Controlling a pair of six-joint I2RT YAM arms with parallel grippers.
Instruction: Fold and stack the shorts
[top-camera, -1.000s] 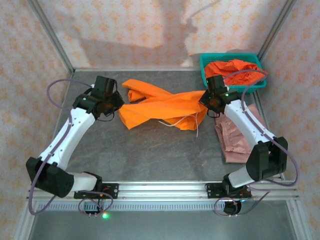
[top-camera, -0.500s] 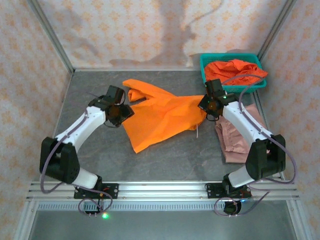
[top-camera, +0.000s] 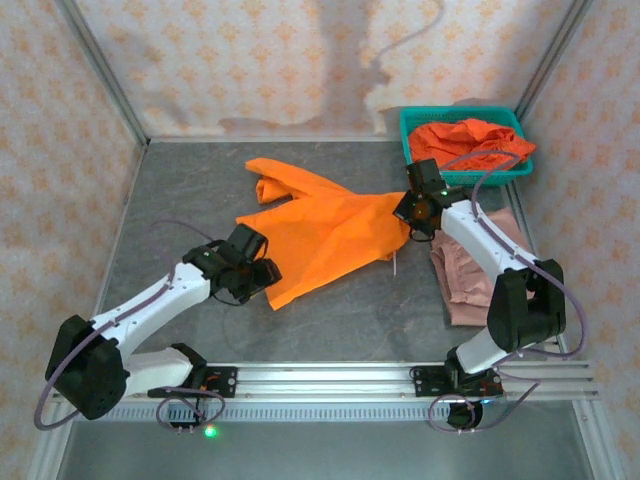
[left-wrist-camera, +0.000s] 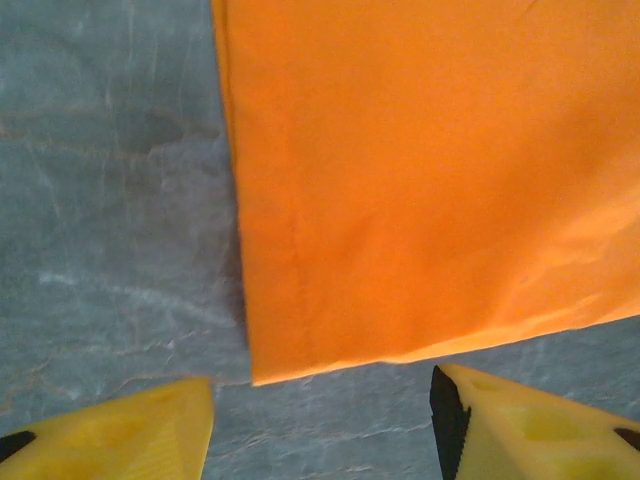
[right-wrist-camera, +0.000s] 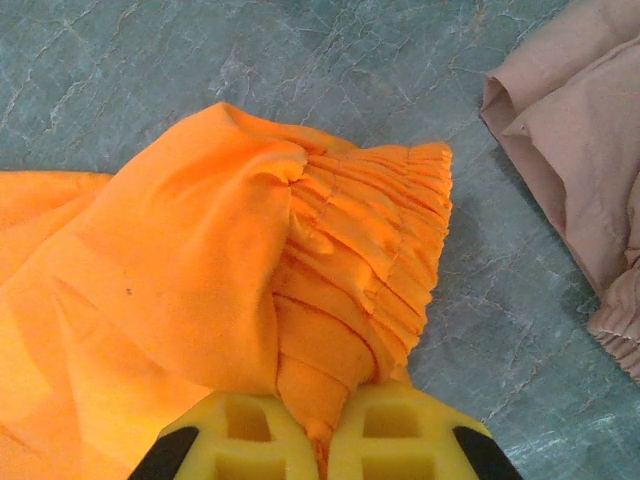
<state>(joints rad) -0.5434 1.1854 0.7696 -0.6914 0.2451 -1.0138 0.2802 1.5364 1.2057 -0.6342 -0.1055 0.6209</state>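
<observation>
Top external view: the left gripper (top-camera: 264, 283) has let go, jaws spread, now at the near hem. The orange shorts (top-camera: 325, 232) lie flatter mid-table, the right gripper (top-camera: 410, 218) still pinching the waistband; folding can probably begin.

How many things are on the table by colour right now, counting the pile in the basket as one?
orange shorts on the table: 1
orange pile in the basket: 1 (cannot tell how many pieces it holds)
pink shorts: 1
teal basket: 1
Total: 4
</observation>
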